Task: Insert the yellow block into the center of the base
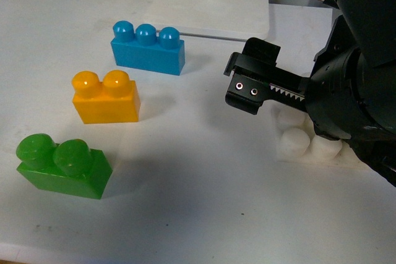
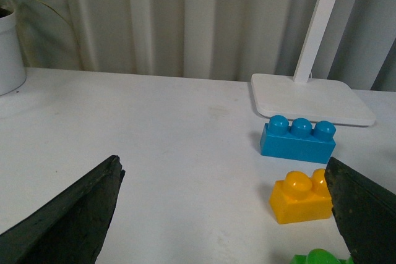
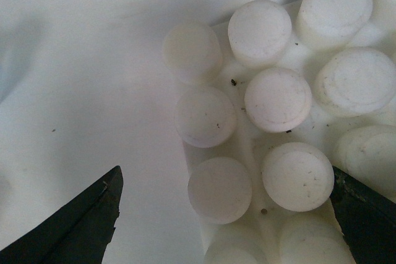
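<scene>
yellow block (image 1: 105, 98): standing on the counter (image 1: 198, 214), studs up, nothing holding it. It sits between the blue block (image 1: 148, 47) and the green block (image 1: 62, 165), near both but touching neither.
base (image 1: 296, 143): well apart from the block, on the robot's right side. In the front view the right arm covers most of it and only a few studs show.
right fingers (image 1: 247, 94): spread apart and empty, hovering low over the near edge of the base. The wrist view shows studs between them, and I can't tell whether they touch.
left fingers (image 2: 68, 221): spread wide, empty, above the counter with the block ahead of them and off to one side.
status: pick not started, my read.
risk 1: the right arm is parked over the target. If the left arm brings the block in, the arms could clash or the centre could be blocked.
risk 2: the neighbours are close. A wide approach could clip the green or blue block and shove the yellow one askew.
risk 3: a grip on the rounded studs instead of the flat sides would probably let the block twist or pop out.
risk 4: the base looks loose on the counter. An off-axis push could slide or tip it, and the right fingers dropping onto its edge would do the same.
risk 5: the studs are white on white. It's easy to seat the block one row off centre, or half-seated and tilted.
risk 6: the lamp stand (image 1: 210, 10) sits behind the blocks, so a high swing could catch it.
</scene>
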You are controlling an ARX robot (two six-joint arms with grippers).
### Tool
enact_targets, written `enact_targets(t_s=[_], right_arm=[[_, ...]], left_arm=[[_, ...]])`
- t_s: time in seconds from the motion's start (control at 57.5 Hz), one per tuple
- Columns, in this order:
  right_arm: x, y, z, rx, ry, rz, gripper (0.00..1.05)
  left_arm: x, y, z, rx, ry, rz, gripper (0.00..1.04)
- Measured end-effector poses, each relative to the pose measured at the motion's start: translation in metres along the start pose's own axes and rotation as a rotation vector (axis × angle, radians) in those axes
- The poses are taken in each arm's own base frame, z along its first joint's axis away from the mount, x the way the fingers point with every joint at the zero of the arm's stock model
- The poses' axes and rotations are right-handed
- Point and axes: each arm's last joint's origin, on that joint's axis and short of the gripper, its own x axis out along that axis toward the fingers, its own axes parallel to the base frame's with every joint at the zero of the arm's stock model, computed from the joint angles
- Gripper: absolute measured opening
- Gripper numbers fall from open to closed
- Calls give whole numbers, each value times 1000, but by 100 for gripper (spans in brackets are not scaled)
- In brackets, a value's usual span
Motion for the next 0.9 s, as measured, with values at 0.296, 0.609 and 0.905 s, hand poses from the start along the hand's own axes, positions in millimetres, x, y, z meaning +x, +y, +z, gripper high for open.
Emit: enact_targets(t_s=[0.296,0.609,0.905], right_arm=[[-3,16,-1,31,25,49,96],[-5,24,-1,65,59,154,96],[-17,12,6,65,13,190,96]], left_arm=[[0,0,0,0,0,0,98],[0,0,0,0,0,0,98],[0,0,0,0,0,0,98]])
